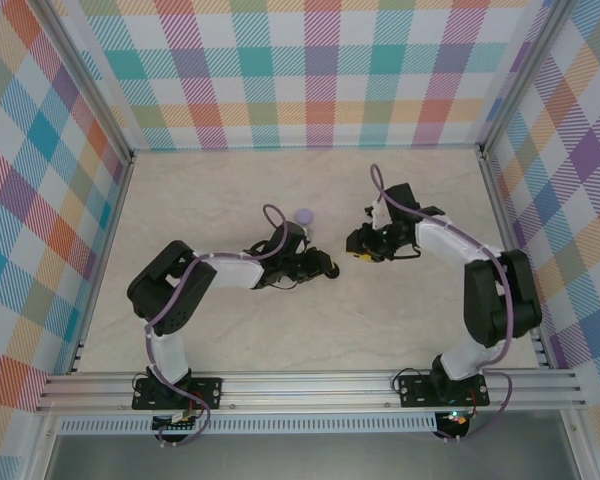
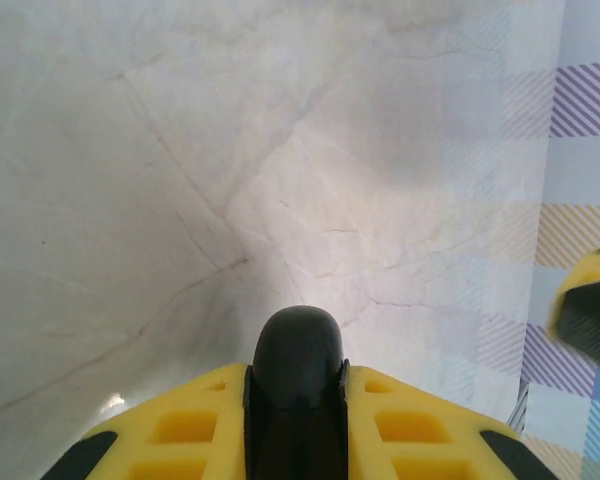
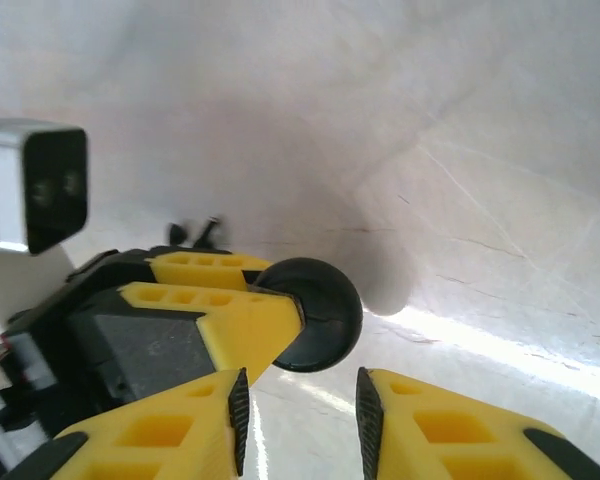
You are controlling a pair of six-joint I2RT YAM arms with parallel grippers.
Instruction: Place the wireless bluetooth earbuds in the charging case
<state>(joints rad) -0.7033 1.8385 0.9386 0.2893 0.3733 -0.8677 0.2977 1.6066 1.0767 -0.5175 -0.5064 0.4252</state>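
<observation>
A small black case point(image 3: 318, 315), rounded like a pebble, glossy, with a thin seam across the side turned to the right wrist camera. Clamped in the left claw point(image 2: 298, 392), yellow fingers point(image 2: 185, 430) pressed tight on either side, domed end poking out past the tips. Over the table point(image 1: 230, 335), a little right of its centre in the top view.

Right claw point(image 3: 302, 412) at 2 o'clock of the case in that view, tips pointed toward it, close but apart. Spread jaws, nothing but bare table in the gap. From the right wrist, case at 12 o'clock, just beyond the spread tips.

A lavender disc point(image 1: 303, 215) flat on the table at 11 o'clock of the case, near but apart, just beside the left wrist.

Table pale cream, marbled with faint brownish veins, matte save for a bright strip of glare at 4 o'clock in the right wrist view. Walls point(image 1: 320, 70) on three sides in pastel plaid: teal, pink, orange, purple and yellow on white. Aluminium posts in the far corners, an aluminium rail point(image 1: 310, 385) along the near edge, both arm bases bolted to it.
</observation>
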